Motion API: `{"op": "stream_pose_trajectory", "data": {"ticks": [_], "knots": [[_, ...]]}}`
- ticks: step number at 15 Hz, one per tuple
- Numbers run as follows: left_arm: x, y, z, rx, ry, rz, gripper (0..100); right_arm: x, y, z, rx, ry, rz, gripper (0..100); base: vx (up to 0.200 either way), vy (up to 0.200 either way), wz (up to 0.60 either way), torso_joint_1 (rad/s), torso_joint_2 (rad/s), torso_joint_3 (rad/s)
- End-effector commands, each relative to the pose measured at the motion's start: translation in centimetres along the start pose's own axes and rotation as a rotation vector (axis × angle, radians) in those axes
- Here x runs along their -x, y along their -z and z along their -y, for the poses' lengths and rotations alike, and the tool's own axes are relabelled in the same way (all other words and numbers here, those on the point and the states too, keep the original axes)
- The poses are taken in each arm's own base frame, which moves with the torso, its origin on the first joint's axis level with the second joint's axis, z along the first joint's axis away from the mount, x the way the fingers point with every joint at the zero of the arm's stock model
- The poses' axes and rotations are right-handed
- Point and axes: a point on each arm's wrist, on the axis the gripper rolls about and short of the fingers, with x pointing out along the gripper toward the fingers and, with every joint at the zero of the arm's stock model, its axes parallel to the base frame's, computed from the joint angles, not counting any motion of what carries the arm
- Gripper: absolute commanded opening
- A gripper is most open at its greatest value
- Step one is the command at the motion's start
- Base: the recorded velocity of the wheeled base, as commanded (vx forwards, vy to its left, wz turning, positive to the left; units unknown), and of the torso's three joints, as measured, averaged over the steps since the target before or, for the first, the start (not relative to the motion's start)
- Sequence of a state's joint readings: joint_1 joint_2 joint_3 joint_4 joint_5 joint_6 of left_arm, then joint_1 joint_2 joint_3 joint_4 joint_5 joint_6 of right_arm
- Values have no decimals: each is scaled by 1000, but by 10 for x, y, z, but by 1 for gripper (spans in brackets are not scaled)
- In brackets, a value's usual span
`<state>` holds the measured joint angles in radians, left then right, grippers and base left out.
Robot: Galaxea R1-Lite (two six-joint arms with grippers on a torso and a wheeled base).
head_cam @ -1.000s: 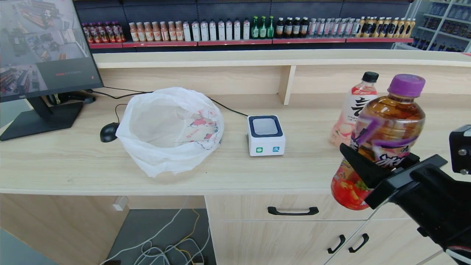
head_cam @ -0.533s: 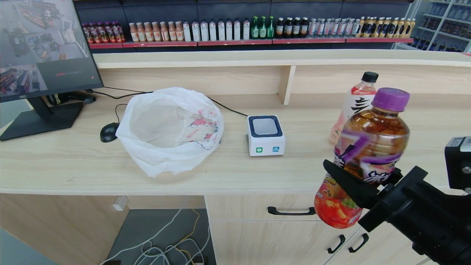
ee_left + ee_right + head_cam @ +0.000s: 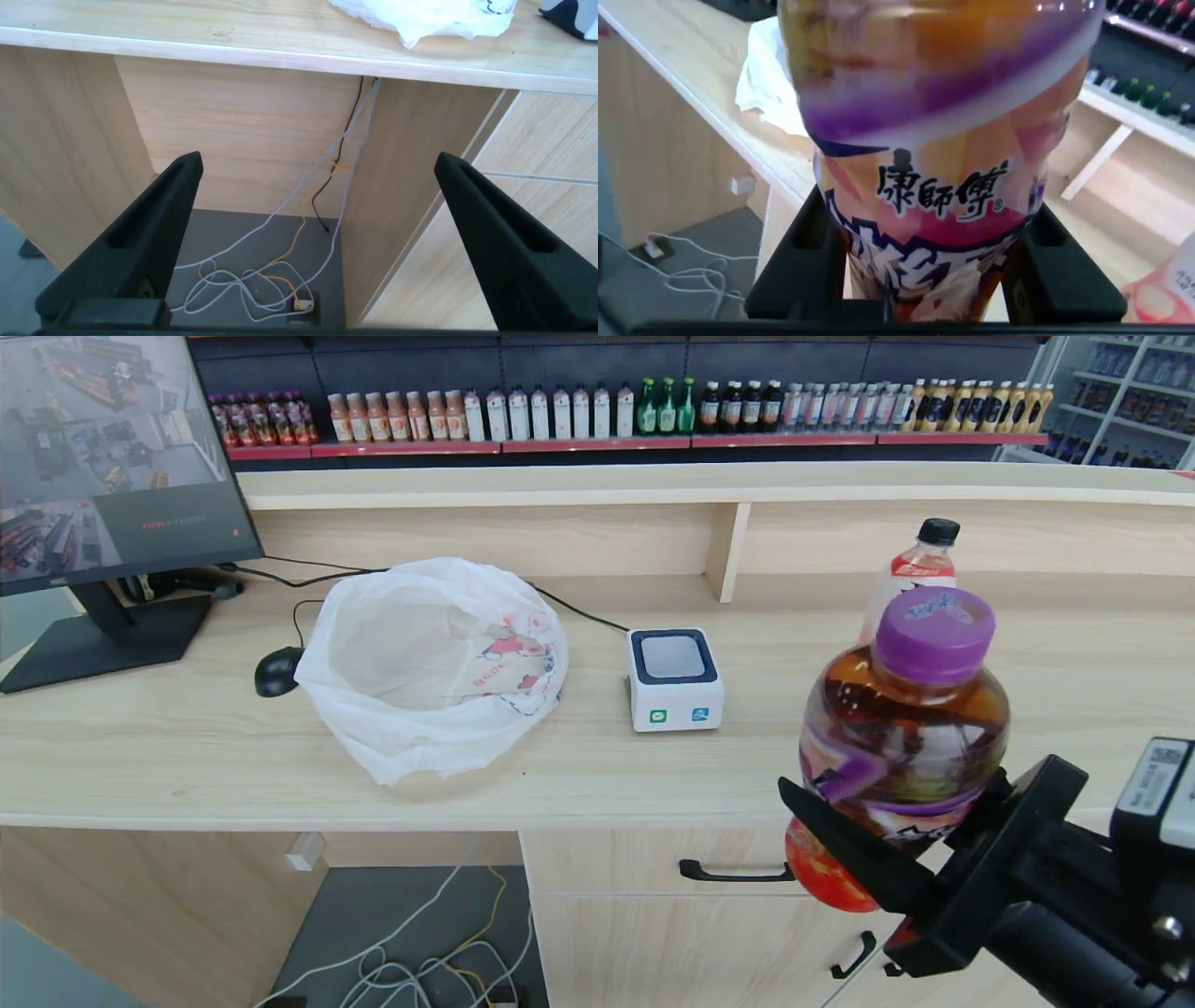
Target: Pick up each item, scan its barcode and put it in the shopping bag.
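Observation:
My right gripper [image 3: 920, 845] is shut on a purple-capped bottle of amber tea [image 3: 901, 737], holding it in the air at the front right, off the counter's front edge. That tea bottle [image 3: 934, 140] sits between the black fingers [image 3: 799, 257] in the right wrist view. A pink-labelled bottle with a black cap [image 3: 910, 569] stands on the counter behind it. The white scanner box [image 3: 674, 679] sits mid-counter, and the open white shopping bag [image 3: 434, 663] lies to its left. My left gripper [image 3: 318, 243] hangs open below the counter's edge, holding nothing.
A monitor [image 3: 107, 476] on a stand occupies the far left, with a black mouse [image 3: 277, 670] and cables beside the bag. A raised shelf with a divider [image 3: 728, 551] runs along the counter's back. Drawers with black handles [image 3: 742, 871] lie below.
My right gripper has carried the tea bottle leftward and nearer the camera, lower in the picture, and the bottle has tipped so its cap faces more toward me.

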<state>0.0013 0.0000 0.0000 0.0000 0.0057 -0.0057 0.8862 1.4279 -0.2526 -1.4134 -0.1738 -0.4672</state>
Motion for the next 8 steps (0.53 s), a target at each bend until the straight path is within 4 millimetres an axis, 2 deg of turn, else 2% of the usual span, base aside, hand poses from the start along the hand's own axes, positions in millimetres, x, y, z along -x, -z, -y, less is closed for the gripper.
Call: {"op": "stream_pose_trajectory", "data": {"ticks": [1, 5, 6, 8], "knots": [[0, 0, 0, 0, -1, 0, 100, -15, -3, -12, 138, -38, 20, 0, 0, 0, 0, 0, 0, 0], [0, 0, 0, 0, -1, 0, 100, -35, -26, -39, 332, -82, 120, 0, 0, 0, 0, 0, 0, 0], [0, 0, 0, 0, -1, 0, 100, -42, -40, -58, 377, -72, 138, 0, 0, 0, 0, 0, 0, 0], [0, 0, 0, 0, -1, 0, 100, -41, -49, -86, 445, -81, 129, 0, 0, 0, 0, 0, 0, 0]]}}
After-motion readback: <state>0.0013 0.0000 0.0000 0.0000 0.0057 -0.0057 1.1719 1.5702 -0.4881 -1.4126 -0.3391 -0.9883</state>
